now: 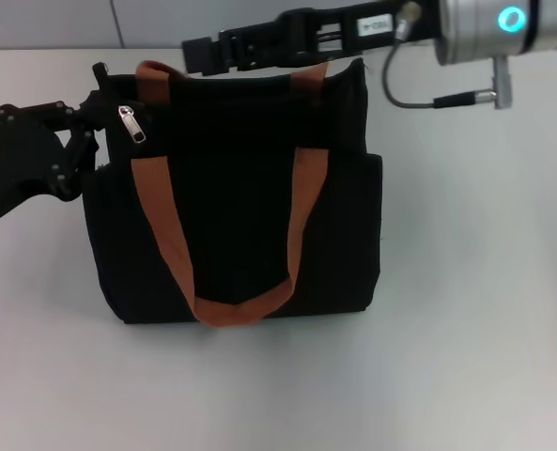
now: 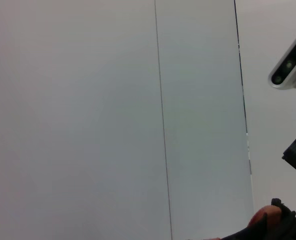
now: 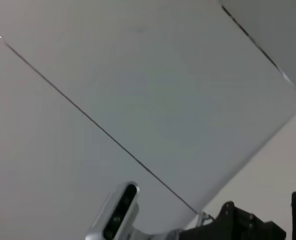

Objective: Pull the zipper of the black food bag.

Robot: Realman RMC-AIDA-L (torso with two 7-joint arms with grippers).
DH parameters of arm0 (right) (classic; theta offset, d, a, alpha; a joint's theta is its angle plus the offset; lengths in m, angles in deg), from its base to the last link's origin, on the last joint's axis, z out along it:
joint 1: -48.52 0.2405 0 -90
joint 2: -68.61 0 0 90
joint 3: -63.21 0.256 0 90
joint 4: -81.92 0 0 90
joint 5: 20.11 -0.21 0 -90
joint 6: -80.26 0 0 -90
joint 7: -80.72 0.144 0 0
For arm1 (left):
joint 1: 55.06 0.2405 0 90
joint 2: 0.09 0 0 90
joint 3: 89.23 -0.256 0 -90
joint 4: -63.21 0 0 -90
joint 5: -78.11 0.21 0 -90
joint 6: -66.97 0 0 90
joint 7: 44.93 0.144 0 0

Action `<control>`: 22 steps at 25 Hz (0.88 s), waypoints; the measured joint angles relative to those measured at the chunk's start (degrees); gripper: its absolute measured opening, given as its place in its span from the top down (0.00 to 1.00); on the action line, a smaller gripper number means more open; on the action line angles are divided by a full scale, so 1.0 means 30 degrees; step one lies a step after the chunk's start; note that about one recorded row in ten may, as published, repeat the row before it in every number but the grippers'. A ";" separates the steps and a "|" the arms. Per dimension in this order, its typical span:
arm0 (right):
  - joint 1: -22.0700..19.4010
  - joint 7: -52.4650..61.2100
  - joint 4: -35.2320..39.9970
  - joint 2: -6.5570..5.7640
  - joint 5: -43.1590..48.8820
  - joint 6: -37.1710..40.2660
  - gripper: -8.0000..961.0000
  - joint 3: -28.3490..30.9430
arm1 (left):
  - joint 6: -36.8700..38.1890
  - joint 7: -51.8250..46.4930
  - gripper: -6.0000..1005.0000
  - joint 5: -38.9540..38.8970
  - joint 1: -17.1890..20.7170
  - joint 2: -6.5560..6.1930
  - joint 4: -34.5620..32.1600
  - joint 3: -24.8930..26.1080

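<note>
The black food bag [image 1: 231, 197] stands in the middle of the white table, facing me, with its orange-brown handle [image 1: 170, 240] hanging down the front. The small silver zipper [image 1: 131, 123] pull lies at the bag's upper left corner. My left gripper [image 1: 90, 120] reaches in from the left and is shut on that corner's fabric, just left of the pull. My right gripper [image 1: 199, 54] stretches in from the upper right along the bag's top edge, to the right of and above the pull and apart from it. A bit of the bag [image 2: 275, 225] shows in the left wrist view.
Bare white table [image 1: 466, 357] surrounds the bag in front and to the right. A grey wall with a seam [image 1: 116, 23] runs behind it. The right arm's silver cable connector [image 1: 466, 97] hangs over the table to the right of the bag.
</note>
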 joint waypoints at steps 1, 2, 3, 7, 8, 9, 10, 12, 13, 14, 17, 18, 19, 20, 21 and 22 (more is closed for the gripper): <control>0.0484 0.0705 0.0004 0.0052 0.0625 -0.0126 0.33 0.0002 | 0.0025 -0.0036 0.97 -0.0018 0.0022 -0.0014 0.0000 0.0001; 0.0719 0.1000 0.0001 0.0095 0.0974 -0.0162 0.37 0.0002 | 0.0053 -0.0050 0.97 -0.0021 0.0033 -0.0016 0.0000 0.0002; 0.0863 0.1173 -0.0003 0.0127 0.1226 -0.0182 0.41 -0.0003 | 0.0053 -0.0050 0.97 -0.0021 0.0033 -0.0016 0.0000 0.0002; 0.1379 0.1679 -0.0028 0.0388 0.2213 -0.0302 0.55 -0.0075 | 0.0105 -0.0058 0.97 -0.0029 0.0066 -0.0020 0.0000 0.0002; 0.1493 0.1820 -0.0026 0.0475 0.2455 -0.0437 0.59 -0.0180 | 0.0105 -0.0057 0.97 -0.0031 0.0076 -0.0016 0.0000 0.0002; 0.1641 0.1965 -0.0019 0.0579 0.2690 -0.0619 0.61 -0.0372 | 0.0105 -0.0053 0.97 -0.0034 0.0081 -0.0011 0.0002 0.0001; 0.1743 0.2057 -0.0003 0.0632 0.2805 -0.0833 0.64 -0.0599 | 0.0104 -0.0041 0.97 -0.0039 0.0085 -0.0010 0.0008 0.0001; 0.1908 0.2132 -0.0001 0.0692 0.2851 -0.1316 0.67 -0.1080 | 0.0108 -0.0048 0.96 -0.0044 0.0090 -0.0007 0.0013 0.0002; 0.1964 0.2147 0.0001 0.0706 0.2853 -0.1513 0.67 -0.1225 | 0.0110 -0.0056 0.96 -0.0045 0.0096 -0.0005 0.0016 0.0002; 0.2022 0.2160 0.0003 0.0723 0.2855 -0.1704 0.67 -0.1353 | 0.0113 -0.0061 0.96 -0.0045 0.0105 -0.0003 0.0027 0.0002; 0.2175 0.2187 0.0006 0.0765 0.2862 -0.2080 0.67 -0.1583 | 0.0131 -0.0064 0.96 -0.0046 0.0115 0.0001 0.0049 0.0002; 0.2248 0.2213 0.0006 0.0816 0.2865 -0.2247 0.67 -0.1749 | 0.0140 -0.0064 0.96 -0.0045 0.0115 0.0001 0.0058 0.0001; 0.2364 0.2267 0.0031 0.0888 0.2869 -0.2645 0.67 -0.2160 | 0.0145 -0.0065 0.96 -0.0045 0.0118 0.0003 0.0057 0.0002; 0.2442 0.2309 0.0037 0.0911 0.2872 -0.2887 0.67 -0.2393 | 0.0146 -0.0065 0.96 -0.0046 0.0118 0.0010 0.0056 -0.0001; 0.2521 0.2351 0.0044 0.0931 0.2875 -0.3155 0.67 -0.2661 | 0.0146 -0.0065 0.96 -0.0045 0.0118 0.0016 0.0050 -0.0015; 0.2580 0.2384 0.0045 0.0944 0.2877 -0.3347 0.67 -0.2871 | 0.0146 -0.0067 0.96 -0.0046 0.0119 0.0025 0.0037 -0.0042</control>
